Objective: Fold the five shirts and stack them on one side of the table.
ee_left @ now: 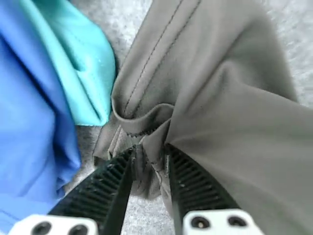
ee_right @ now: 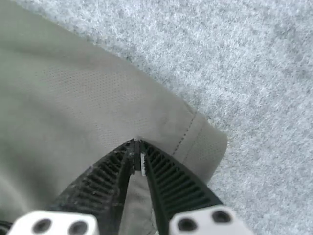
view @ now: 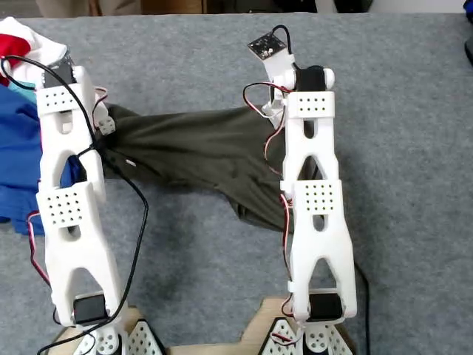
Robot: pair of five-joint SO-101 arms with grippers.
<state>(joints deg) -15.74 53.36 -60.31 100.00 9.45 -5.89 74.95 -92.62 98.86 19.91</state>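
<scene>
From above, we see the olive shirt (view: 192,151) drawn out across the grey table (view: 414,148), its long axis running from 9 o'clock to 3 o'clock between the left arm (view: 70,200) and the right arm (view: 314,200), with a loose flap sagging toward 5 o'clock. At the 9 o'clock edge, just beside the left arm, lies a pile (view: 18,140) of the other shirts, blue and teal with some white and red. On the left wrist camera, we find the left gripper (ee_left: 149,156) pinching a bunched, stitched fold of the olive shirt between its ribbed jaws, while a blue shirt (ee_left: 34,98) and a teal shirt (ee_left: 80,63) lie close beside the grip. On the right wrist camera, the right gripper (ee_right: 137,147) is pressed together on a thin layer of the same shirt, near a hemmed sleeve edge, with bare felt beyond. We judge that the coming move turns on that crosswise axis: each claw holds one end, and the left arm is the nearer to the pile, so any fold or carry would run toward 9 o'clock.
</scene>
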